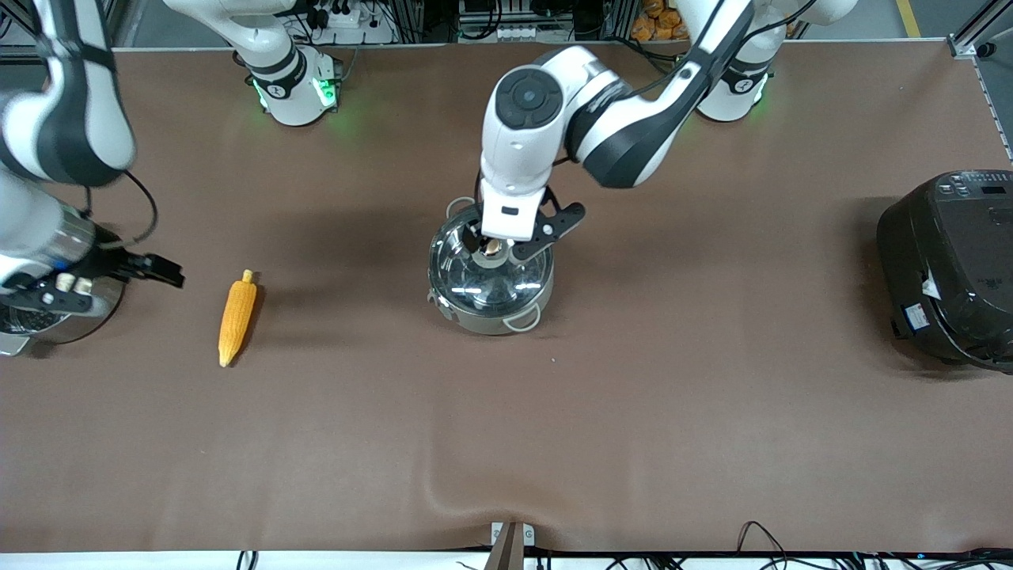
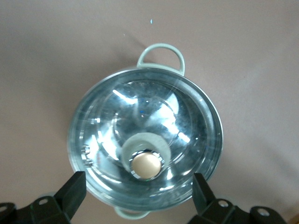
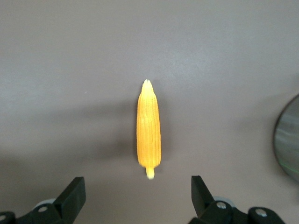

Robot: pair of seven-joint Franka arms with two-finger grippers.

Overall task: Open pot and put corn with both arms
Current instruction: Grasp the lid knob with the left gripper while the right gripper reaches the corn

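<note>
Directly under the spread left gripper point(image 2: 138, 186) sits the lid knob point(image 2: 145, 165); center, then pinch; right gripper point(image 3: 138, 196), splayed, waits near corn point(image 3: 148, 130).

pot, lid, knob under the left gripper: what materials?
Pot: coated metal, by its matte pale wall and thick loop handles. Lid: clear glass, see-through with glare streaks. Knob: smooth cream-tan, possibly brass or plastic. Left gripper open around it; right gripper open over the corn.
</note>
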